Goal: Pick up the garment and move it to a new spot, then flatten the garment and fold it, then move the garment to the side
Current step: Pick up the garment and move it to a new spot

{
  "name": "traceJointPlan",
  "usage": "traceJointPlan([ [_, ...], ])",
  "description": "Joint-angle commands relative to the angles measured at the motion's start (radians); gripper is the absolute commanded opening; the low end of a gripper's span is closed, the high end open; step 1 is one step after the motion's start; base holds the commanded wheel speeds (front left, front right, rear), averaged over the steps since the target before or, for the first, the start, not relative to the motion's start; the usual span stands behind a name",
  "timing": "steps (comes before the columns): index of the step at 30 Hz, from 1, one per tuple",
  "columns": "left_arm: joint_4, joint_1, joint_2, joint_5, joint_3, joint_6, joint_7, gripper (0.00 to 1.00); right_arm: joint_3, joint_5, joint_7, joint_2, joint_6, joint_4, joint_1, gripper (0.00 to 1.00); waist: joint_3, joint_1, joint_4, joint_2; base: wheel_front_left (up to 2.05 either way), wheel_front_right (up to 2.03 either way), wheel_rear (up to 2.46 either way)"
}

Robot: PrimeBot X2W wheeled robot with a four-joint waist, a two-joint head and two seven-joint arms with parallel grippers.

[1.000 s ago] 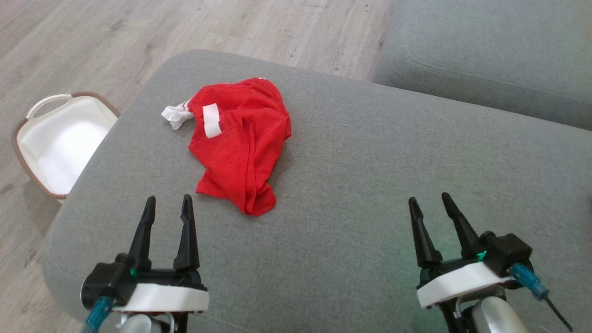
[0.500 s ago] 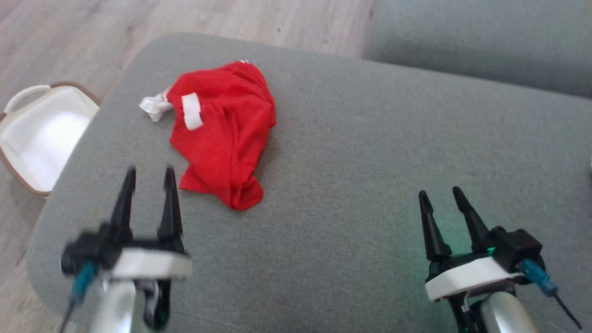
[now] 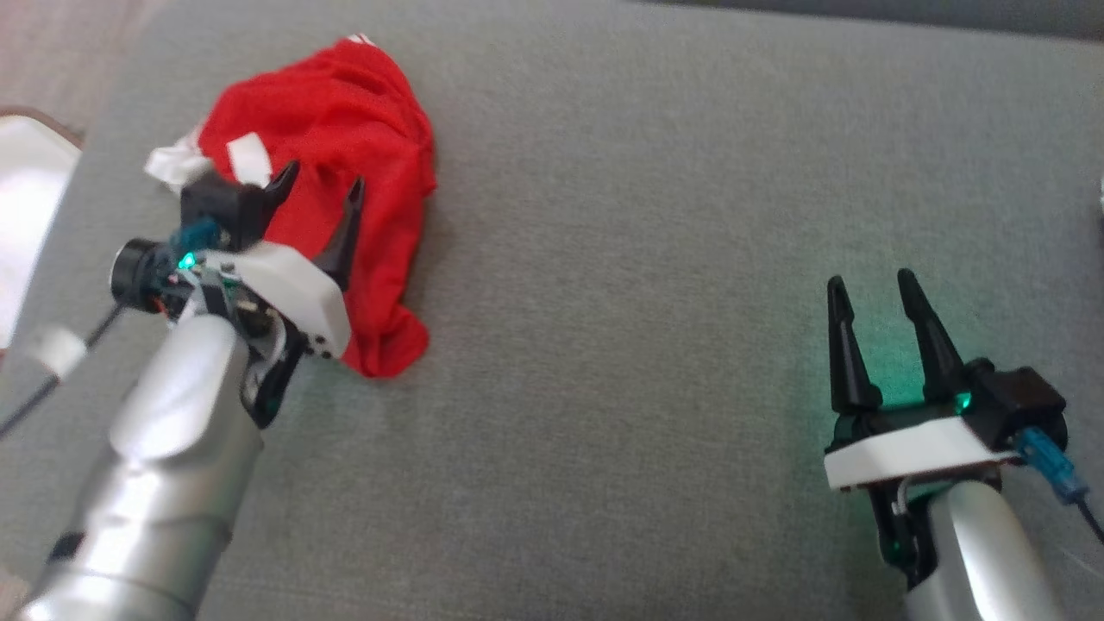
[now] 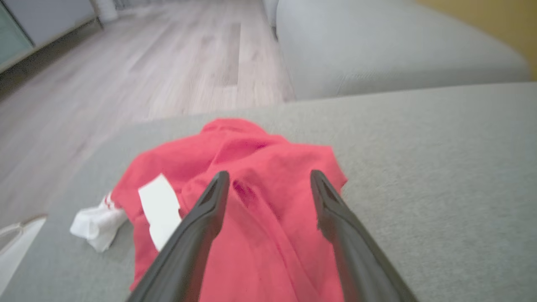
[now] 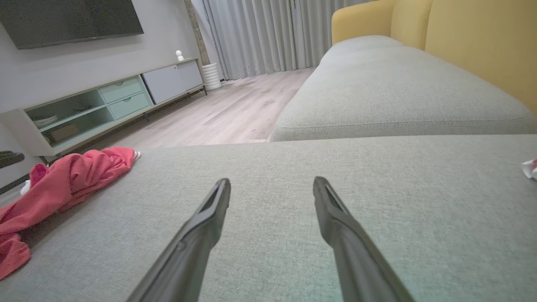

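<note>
The garment (image 3: pixel 345 129) lay crumpled at the far left of the cushion (image 3: pixel 647 259), long axis running near to far, right beneath the open, empty left pincer (image 3: pixel 324 177), while the right pincer (image 3: pixel 870 279), also open, hung well apart to the right.

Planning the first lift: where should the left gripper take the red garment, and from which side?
Probably the raised fold in the middle of the crumpled garment, from above: it stands off the cushion, and the open fingers of the left gripper frame it.
</note>
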Motion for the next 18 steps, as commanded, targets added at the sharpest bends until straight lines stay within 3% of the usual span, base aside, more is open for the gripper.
traceJointPlan([
  [1,0.022,-0.074,0.056,-0.044,-0.007,0.002,0.054,1.0,0.021,-0.006,-0.011,-0.003,-0.001,-0.039,-0.043,1.0,0.042,-0.0003,-0.033,0.0,0.0,0.0,0.0],
  [9,0.134,-0.145,0.081,-0.194,-0.128,0.002,0.155,1.0,0.014,-0.006,-0.011,-0.003,-0.001,-0.054,-0.074,1.0,0.09,-0.0003,-0.069,0.0,0.0,0.0,0.0],
  [10,0.139,-0.148,0.086,-0.214,-0.144,0.002,0.157,0.34,0.012,-0.006,-0.011,-0.003,-0.001,-0.055,-0.075,1.0,0.092,-0.0003,-0.072,0.0,0.0,0.0,0.0],
  [11,0.142,-0.15,0.091,-0.235,-0.155,0.002,0.152,0.0,0.01,-0.006,-0.011,-0.003,-0.001,-0.057,-0.076,1.0,0.094,-0.0003,-0.074,0.0,0.0,0.0,0.0],
  [14,0.142,-0.161,0.109,-0.275,-0.17,0.002,0.088,0.0,0.004,-0.006,-0.011,-0.003,-0.001,-0.058,-0.076,1.0,0.092,-0.0003,-0.078,0.0,0.0,0.0,0.0],
  [18,0.13,-0.181,0.134,-0.306,-0.158,0.002,-0.087,0.0,-0.006,-0.004,-0.011,-0.003,-0.001,-0.052,-0.068,1.0,0.064,-0.0003,-0.075,0.0,0.0,0.0,0.0],
])
